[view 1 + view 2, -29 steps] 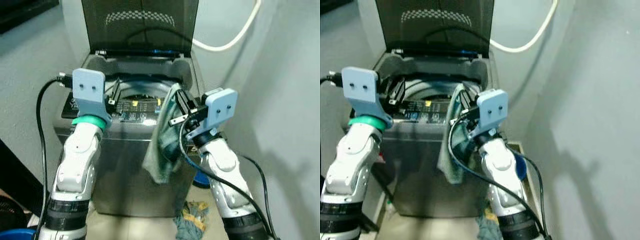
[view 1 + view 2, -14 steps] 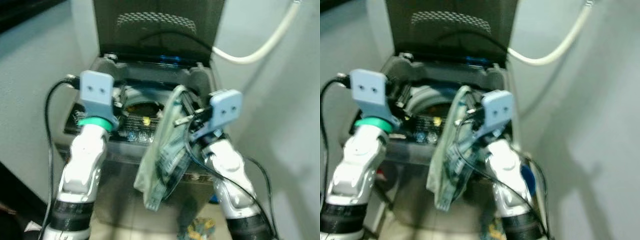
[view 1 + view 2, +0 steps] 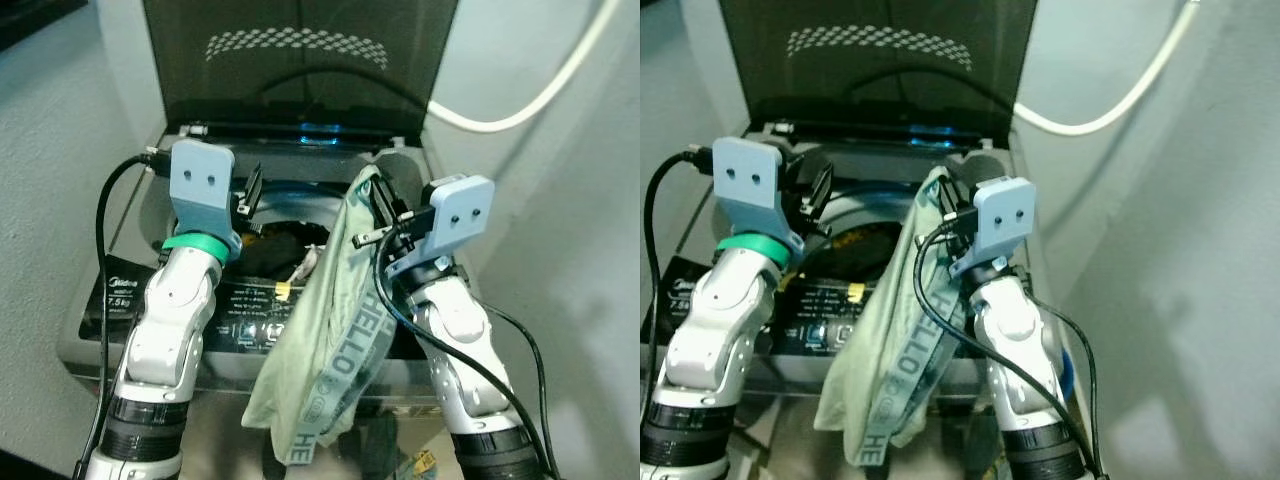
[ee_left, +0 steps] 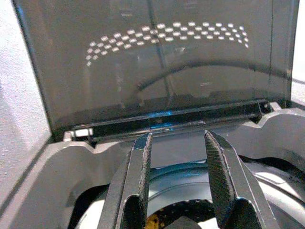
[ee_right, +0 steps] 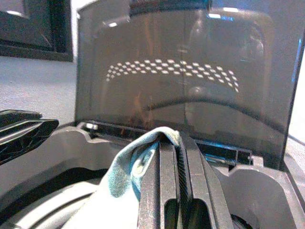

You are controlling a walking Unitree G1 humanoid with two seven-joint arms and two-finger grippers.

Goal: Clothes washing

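Note:
A top-loading washing machine [image 3: 120, 300] stands before me with its dark lid [image 3: 300, 70] raised. My right gripper [image 3: 378, 195] is shut on a pale green garment [image 3: 320, 340] with a lettered waistband, holding it over the right rim of the drum opening [image 3: 275, 225]; the cloth hangs down past the machine's front. In the right wrist view the garment [image 5: 126, 176] is pinched between the fingers [image 5: 164, 181]. My left gripper [image 3: 248, 190] is open above the left side of the drum, holding nothing, its fingers [image 4: 138, 181] apart.
Dark laundry lies inside the drum. A white hose [image 3: 540, 90] curves along the grey wall at the right. Walls close in on both sides of the machine. A bit of coloured cloth [image 3: 420, 462] lies on the floor at the lower right.
The camera has come closer and higher over the machine, so the drum shows more. My right gripper still holds the garment, now further over the drum's rim.

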